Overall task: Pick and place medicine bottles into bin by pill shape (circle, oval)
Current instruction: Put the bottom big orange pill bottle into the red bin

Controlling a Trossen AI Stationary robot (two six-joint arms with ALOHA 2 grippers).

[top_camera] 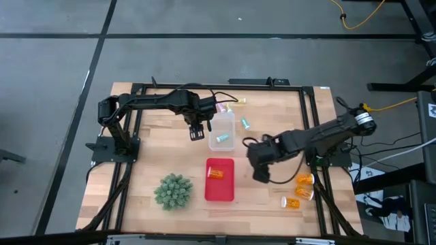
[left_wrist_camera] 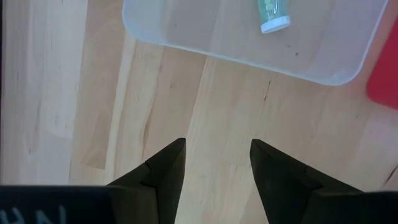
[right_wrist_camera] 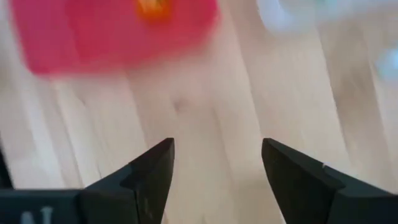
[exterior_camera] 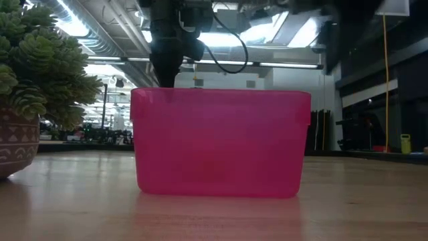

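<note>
Table: spiky plant beside red bin

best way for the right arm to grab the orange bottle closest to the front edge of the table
Probably from straight above, fingers closing across the orange bottle mid-body. It lies on its side on the table, so the round body should centre between the fingers, while the cap end gives less to hold. The right gripper is open and empty.

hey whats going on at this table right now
A two-armed robot is sorting medicine bottles into bins. One orange bottle lies in the red bin and a teal vial in the clear bin. Both claws are open and empty: the left claw beside the clear bin, the right claw between the red bin and three orange bottles.
</note>
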